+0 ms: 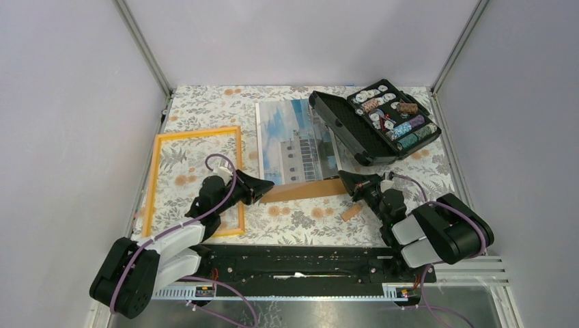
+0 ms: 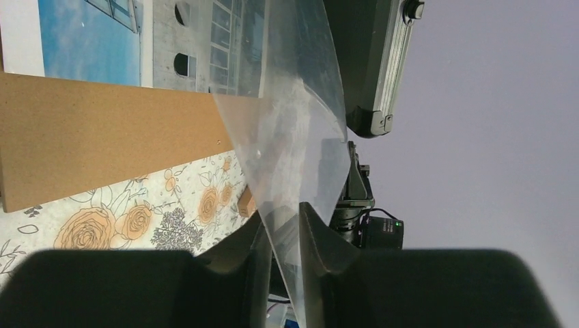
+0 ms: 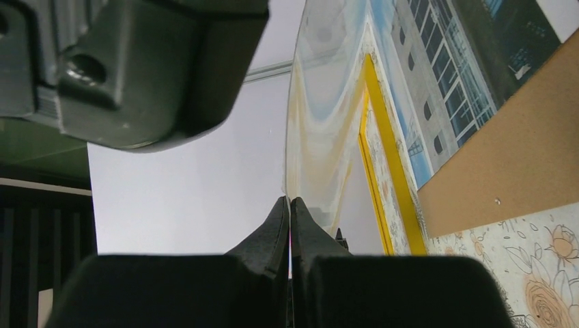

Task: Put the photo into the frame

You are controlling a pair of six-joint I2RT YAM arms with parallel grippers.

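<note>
The photo of a white building under blue sky lies face up at mid table, its near edge on a brown backing board. The orange-yellow frame lies flat to the left with only the tablecloth showing inside it. A clear bent sheet hangs between both grippers above the board. My right gripper is shut on the clear sheet's edge. My left gripper has the other edge between its jaws, which stand a narrow gap apart.
A black case of chips lies open at the back right, its lid overlapping the photo's corner. A small wooden piece lies near the right gripper. Grey walls close in the flowered table on three sides.
</note>
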